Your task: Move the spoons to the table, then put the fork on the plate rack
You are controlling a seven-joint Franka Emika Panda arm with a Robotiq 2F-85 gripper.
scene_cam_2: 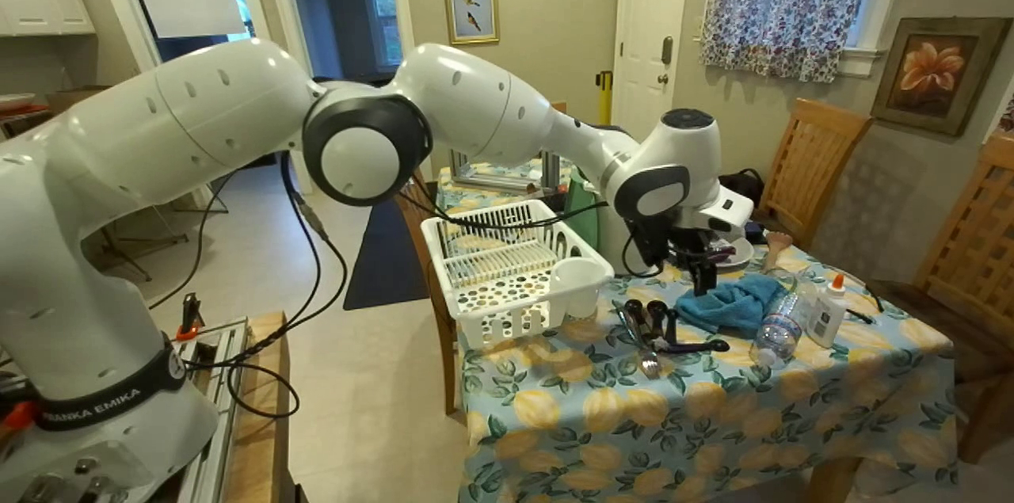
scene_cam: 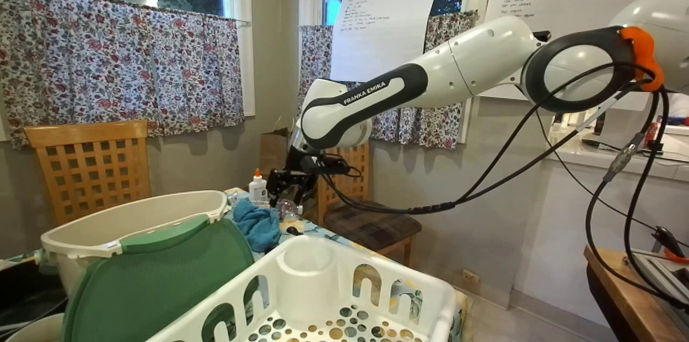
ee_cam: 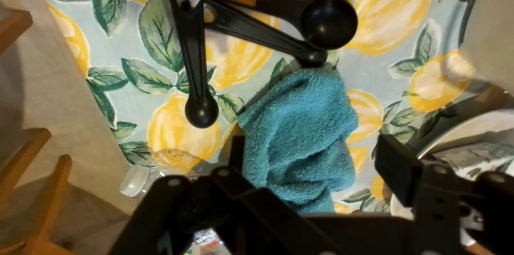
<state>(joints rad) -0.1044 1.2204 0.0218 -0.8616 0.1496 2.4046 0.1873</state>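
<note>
Several black measuring spoons [ee_cam: 329, 22], joined by white string, lie on the lemon-patterned table [scene_cam_2: 713, 416]. They also show in an exterior view [scene_cam_2: 689, 346]. What looks like a silver fork [scene_cam_2: 649, 364] lies beside them, its tines toward the table's front edge; it is out of the wrist view. The white plate rack [scene_cam_2: 507, 313] stands on the table to the left of the spoons; its round utensil cup is at the near corner, and it also shows in an exterior view [scene_cam: 425, 277]. My gripper [ee_cam: 317, 162] is open and empty above a blue towel, apart from the spoons.
The crumpled blue towel [ee_cam: 301, 126] lies under the gripper. A clear plastic bottle [scene_cam_2: 778, 329] and a white glue bottle [scene_cam_2: 826, 317] are close by. A cream tub [scene_cam: 134, 213] with a green cover [scene_cam: 172, 277] stands beside the rack. A white plate [scene_cam_2: 741, 253] lies behind the towel.
</note>
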